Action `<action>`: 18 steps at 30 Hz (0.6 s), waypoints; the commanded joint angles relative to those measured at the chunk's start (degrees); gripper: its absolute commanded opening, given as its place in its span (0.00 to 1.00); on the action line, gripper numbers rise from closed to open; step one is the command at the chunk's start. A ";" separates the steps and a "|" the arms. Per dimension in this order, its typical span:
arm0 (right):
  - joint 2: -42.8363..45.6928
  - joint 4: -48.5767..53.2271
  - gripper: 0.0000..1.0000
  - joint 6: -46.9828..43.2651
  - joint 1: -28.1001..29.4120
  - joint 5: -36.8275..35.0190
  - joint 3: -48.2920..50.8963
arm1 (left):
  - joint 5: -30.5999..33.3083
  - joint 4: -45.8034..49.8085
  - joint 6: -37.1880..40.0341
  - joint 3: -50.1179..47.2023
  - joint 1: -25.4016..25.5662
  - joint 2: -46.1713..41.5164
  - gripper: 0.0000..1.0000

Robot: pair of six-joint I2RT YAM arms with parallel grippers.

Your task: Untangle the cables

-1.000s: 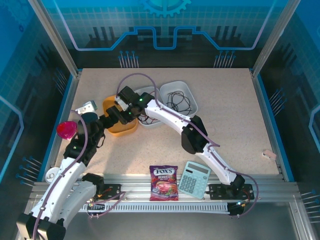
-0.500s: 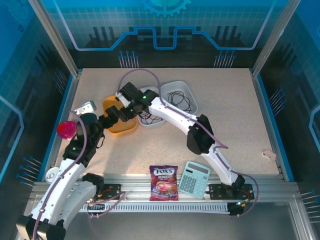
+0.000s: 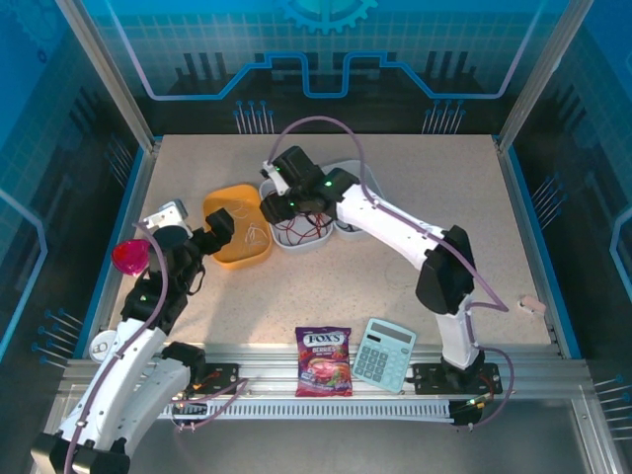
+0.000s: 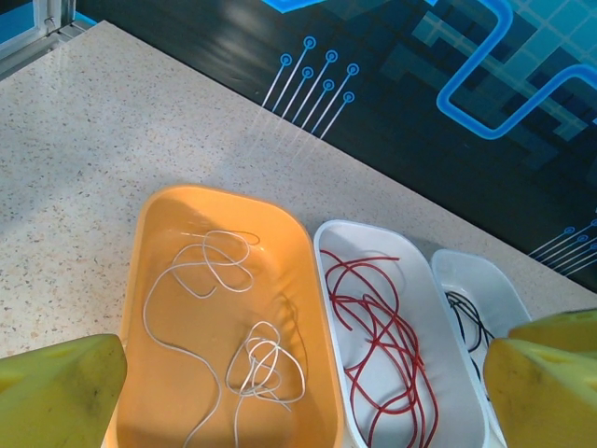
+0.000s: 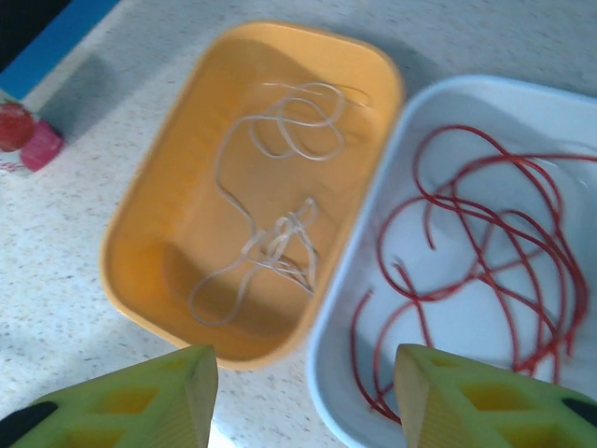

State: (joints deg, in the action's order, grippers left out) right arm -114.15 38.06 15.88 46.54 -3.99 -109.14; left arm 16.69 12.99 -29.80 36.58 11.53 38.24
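The left gripper (image 4: 298, 387) gapes wide and empty at the lower frame edge; the right gripper (image 5: 303, 397) also stands parted, holding nothing. Beyond, the whitish cable (image 4: 266, 364) loops in the orange tray (image 4: 215, 193) at centre-left, the red cable (image 4: 382, 336) in the middle white tray (image 4: 373, 227), and the black cable (image 4: 471, 327) lies far right.

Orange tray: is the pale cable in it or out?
In. The pale cable lies in loose loops on the floor of the orange tray, within its rim.
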 commanded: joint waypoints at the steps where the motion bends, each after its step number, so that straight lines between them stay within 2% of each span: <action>1: 7.18 -3.23 0.55 2.73 -2.07 -2.55 6.51 | -2.49 -1.34 2.13 2.16 0.32 -0.06 0.99; 8: 23.16 -6.64 0.65 7.25 -8.75 -6.49 25.15 | -8.01 -4.10 3.92 3.31 1.89 3.24 0.99; 16: 38.44 -5.74 0.82 12.50 -19.73 -8.22 41.28 | -6.87 -9.18 7.00 5.22 11.74 10.97 0.99; 17: 40.08 -5.64 0.97 12.96 -21.08 -8.32 42.72 | -6.76 -9.78 7.53 5.73 13.26 12.38 0.99; 18: 41.40 -5.51 1.00 13.33 -22.29 -8.56 44.08 | -6.76 -10.20 8.09 6.28 14.51 13.66 0.99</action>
State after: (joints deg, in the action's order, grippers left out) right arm -75.85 32.47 26.37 26.57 -11.44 -68.07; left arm 10.44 6.57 -24.73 40.21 23.53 49.69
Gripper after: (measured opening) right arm 0.961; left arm 0.991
